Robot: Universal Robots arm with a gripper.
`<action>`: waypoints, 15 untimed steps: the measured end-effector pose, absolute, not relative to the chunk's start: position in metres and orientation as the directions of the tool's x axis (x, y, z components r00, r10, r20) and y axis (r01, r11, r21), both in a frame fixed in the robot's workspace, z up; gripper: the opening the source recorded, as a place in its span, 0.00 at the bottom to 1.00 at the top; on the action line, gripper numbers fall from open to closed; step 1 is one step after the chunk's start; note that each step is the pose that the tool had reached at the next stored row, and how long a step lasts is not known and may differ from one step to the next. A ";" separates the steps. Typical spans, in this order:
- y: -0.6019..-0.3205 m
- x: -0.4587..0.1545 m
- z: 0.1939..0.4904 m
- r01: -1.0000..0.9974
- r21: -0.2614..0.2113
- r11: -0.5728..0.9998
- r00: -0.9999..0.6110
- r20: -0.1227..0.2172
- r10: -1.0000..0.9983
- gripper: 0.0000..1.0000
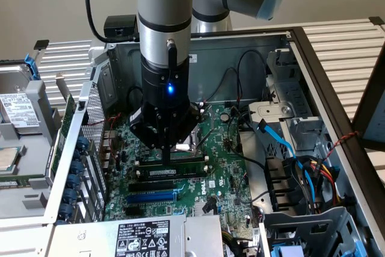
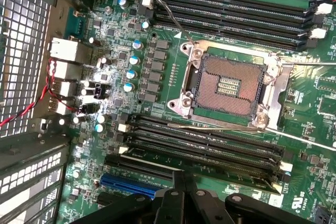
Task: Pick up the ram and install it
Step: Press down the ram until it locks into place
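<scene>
Tool: my tool (image 1: 166, 148) is closed, tip pressing down on the ram (image 1: 171, 173).
Ram: sits in a black slot mid-motherboard (image 1: 225, 179), behind the blue slot (image 1: 150, 197).
Handling: light, stiff, fragile; I'd judge the bare top edge safest.

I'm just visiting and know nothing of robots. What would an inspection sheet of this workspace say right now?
Surface: green motherboard inside an open computer case.
Job's things: ram set edge-up along the memory slots, directly under the gripper.
Clutter: hard drive beside the case.
Grippers: gripper shut, tip down at the ram.
Cables: coloured bundle at the exterior view's right.
Surroundings: slatted tabletop.
</scene>
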State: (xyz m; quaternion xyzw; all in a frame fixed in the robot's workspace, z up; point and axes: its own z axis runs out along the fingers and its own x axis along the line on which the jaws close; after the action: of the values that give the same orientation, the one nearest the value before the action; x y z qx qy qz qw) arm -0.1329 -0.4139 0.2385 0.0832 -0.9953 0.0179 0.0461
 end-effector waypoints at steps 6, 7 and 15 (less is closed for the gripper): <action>-0.415 -0.133 0.239 -0.159 -0.027 0.987 -0.983 0.095 -0.156 0.11; -0.415 -0.133 0.239 -0.152 -0.027 0.988 -0.984 0.095 -0.149 0.11; -0.415 -0.133 0.238 -0.097 -0.027 0.995 -0.991 0.095 -0.094 0.11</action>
State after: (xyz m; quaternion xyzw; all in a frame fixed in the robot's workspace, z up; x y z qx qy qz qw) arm -0.1327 -0.4149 0.2385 0.0478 -0.9976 0.0158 0.0466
